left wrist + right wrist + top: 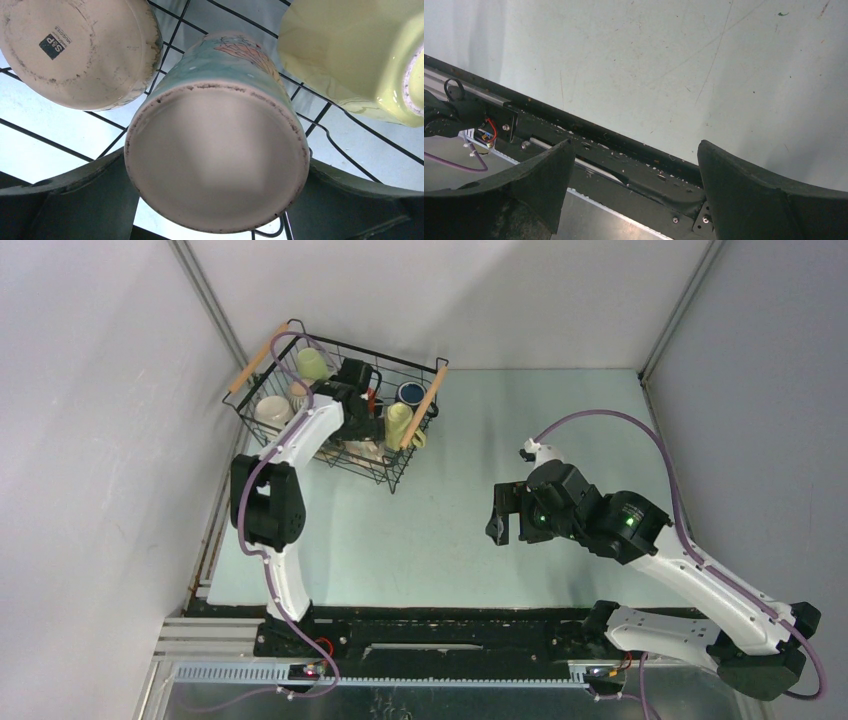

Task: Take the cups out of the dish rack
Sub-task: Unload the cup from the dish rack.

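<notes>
The dish rack (262, 355), a black wire basket with wooden handles, stands at the table's far left. It holds several cups: a pale green one (311, 363), a cream one (271, 408), a navy one (410, 393) and a yellow one (398, 425). My left gripper (365, 422) reaches down into the rack. In the left wrist view it (215, 200) is open, its fingers (75, 200) straddling an upturned teal cup (217, 160) with a pinkish base. I cannot tell whether the fingers touch it. My right gripper (500, 512) hovers open over mid-table with nothing in it (634, 150).
Beside the teal cup lie a cream cup's base (75, 50) and a pale yellow cup (350, 55) on the rack wires (50, 132). Grey walls close in the left, back and right. The black base rail (624, 165) runs along the table's near edge.
</notes>
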Motion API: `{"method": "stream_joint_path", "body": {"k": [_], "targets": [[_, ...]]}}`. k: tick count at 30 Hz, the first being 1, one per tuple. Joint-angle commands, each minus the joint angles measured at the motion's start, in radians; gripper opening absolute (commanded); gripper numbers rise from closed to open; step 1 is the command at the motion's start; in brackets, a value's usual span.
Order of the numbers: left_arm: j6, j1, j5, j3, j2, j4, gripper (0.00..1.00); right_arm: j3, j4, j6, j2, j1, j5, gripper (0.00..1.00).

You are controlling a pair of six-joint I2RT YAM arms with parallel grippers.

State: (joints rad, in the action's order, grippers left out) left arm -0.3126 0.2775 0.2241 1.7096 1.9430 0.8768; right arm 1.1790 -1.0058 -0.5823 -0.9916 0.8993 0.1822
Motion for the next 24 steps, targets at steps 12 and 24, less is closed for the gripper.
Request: {"method": "stream_joint_path", "body": {"k": [12,24], "targets": [[0.037,-0.017,-0.033,0.103,-0.008,-0.020,1.00,-0.002,0.021,-0.009,-0.020,0.013,0.006,1.00],[0.039,-0.017,-0.039,0.117,0.024,-0.023,0.88,-0.001,0.016,-0.005,-0.034,0.016,0.014,1.00]]}}
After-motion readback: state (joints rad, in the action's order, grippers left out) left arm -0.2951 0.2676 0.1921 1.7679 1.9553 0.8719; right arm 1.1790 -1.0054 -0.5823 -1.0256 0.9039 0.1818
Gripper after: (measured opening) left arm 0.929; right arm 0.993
